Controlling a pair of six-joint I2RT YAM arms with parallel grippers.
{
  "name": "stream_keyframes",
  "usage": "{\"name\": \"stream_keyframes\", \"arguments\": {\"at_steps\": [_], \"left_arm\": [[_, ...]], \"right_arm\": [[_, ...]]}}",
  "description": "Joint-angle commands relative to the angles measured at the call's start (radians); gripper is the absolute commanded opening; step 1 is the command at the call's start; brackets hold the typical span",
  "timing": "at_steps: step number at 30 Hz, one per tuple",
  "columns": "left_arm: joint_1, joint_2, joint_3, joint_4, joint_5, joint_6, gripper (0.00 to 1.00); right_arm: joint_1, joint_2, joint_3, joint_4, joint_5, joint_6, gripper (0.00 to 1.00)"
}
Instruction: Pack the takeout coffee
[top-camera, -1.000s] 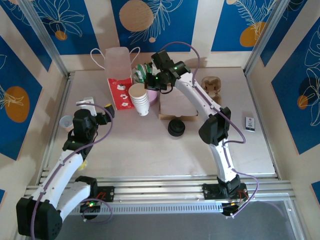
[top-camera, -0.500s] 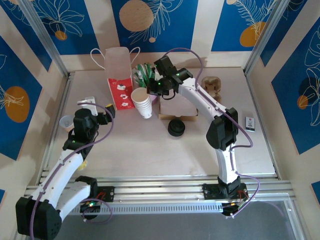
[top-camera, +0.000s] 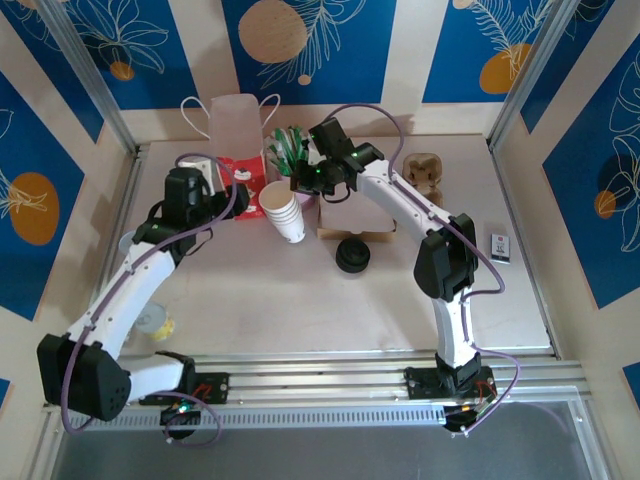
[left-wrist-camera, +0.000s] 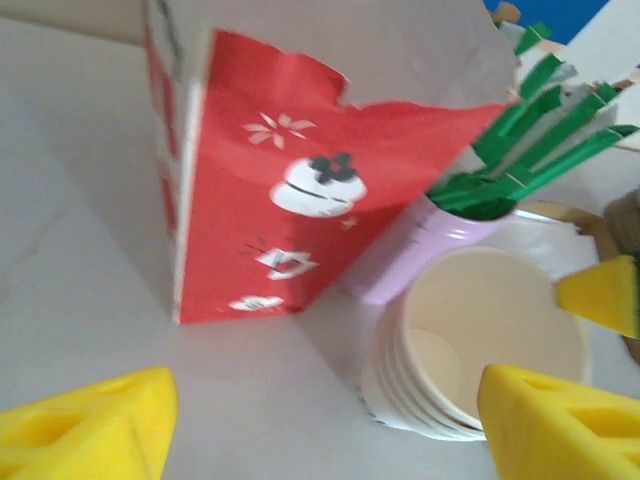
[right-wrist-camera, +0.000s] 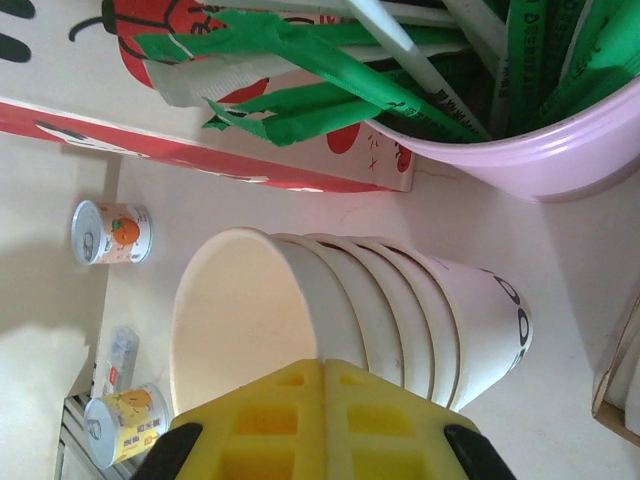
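Observation:
No lidded coffee cup is in view. A stack of lidless white cups (top-camera: 284, 208) leans by the red bag (top-camera: 240, 190). My right gripper (top-camera: 303, 183) is at the stack's top rim. In the right wrist view its yellow pads (right-wrist-camera: 270, 420) are pressed together (right-wrist-camera: 325, 368) exactly where the top cup's wall (right-wrist-camera: 300, 300) meets them, so they pinch that wall. My left gripper (left-wrist-camera: 325, 440) is open, its pads wide apart, just in front of the cup stack (left-wrist-camera: 480, 350) and the red bag (left-wrist-camera: 270, 200). A loose stack of black lids (top-camera: 352, 255) sits mid-table.
A pulp carrier (top-camera: 424, 172) stands at the back right, beside a flat cardboard piece (top-camera: 355, 218). A pink cup of green straws (right-wrist-camera: 560, 130) is behind the stack, and a white bag (top-camera: 237, 122) at the back. Small cans (right-wrist-camera: 110, 232) lie at the left.
My left arm swung from the table's left edge up and right to the red bag and cup stack. My right gripper stayed shut at the top cup's rim and shifted slightly, the stack moving with it.

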Motion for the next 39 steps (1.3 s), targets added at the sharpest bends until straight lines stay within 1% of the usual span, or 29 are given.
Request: {"name": "stream_keyframes", "arguments": {"at_steps": [1,6,9,25,28,30,35,37,39], "left_arm": [[-0.044,0.059,0.071,-0.098,0.034,-0.048,0.71],[-0.111,0.127,0.097,-0.117,0.012,-0.076,0.68],[-0.137,0.157,0.103,-0.121,0.004,-0.097,0.62],[-0.163,0.241,0.173,-0.148,-0.035,-0.132,0.34],[-0.167,0.261,0.184,-0.163,-0.032,-0.131,0.32],[-0.167,0.27,0.193,-0.182,-0.049,-0.127,0.32],[-0.169,0.283,0.221,-0.214,-0.086,-0.112,0.35],[-0.17,0.297,0.238,-0.224,-0.084,-0.112,0.33],[-0.174,0.314,0.256,-0.229,-0.084,-0.113,0.28]], "right_arm": [[0.006,-0.047,-0.014,0.044,-0.053,0.017,0.0],[0.006,-0.069,-0.059,0.082,-0.052,0.025,0.0],[0.006,-0.07,-0.074,0.088,-0.055,0.025,0.0],[0.009,-0.09,-0.134,0.137,-0.061,0.023,0.0],[0.009,-0.095,-0.141,0.143,-0.061,0.022,0.0],[0.009,-0.098,-0.151,0.15,-0.062,0.023,0.0],[0.008,-0.104,-0.16,0.155,-0.064,0.02,0.0],[0.008,-0.103,-0.161,0.157,-0.069,0.019,0.0],[0.009,-0.103,-0.163,0.161,-0.07,0.019,0.0]]}}
